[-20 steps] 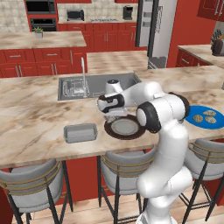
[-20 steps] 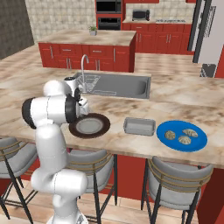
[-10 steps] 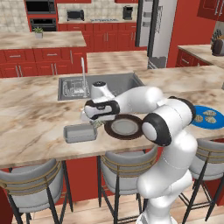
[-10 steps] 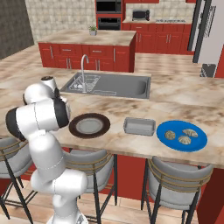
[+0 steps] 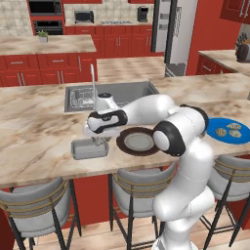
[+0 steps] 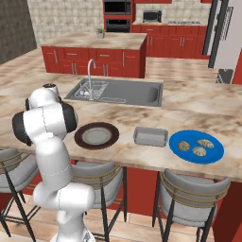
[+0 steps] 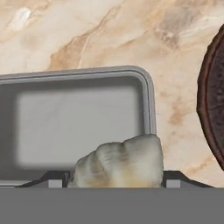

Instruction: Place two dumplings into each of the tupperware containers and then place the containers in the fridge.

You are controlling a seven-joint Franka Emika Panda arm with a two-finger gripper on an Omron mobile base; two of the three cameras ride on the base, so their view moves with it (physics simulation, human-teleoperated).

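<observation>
Arm has swung left; gripper (image 7: 114, 183), fingertips mostly cut off at frame bottom, clasps a pale crinkled dumpling (image 7: 118, 161) above the grey tupperware container (image 7: 78, 124).

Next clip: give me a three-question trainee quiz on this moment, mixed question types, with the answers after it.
1. True or false: the gripper holds a dumpling above the grey container left of the brown plate.
2. How many dumplings lie on the blue plate?
3. The second container in the right base view sits: A) in the sink B) between the brown plate and the blue plate C) on a stool.

Key: 1 true. 2 three. 3 B.
</observation>
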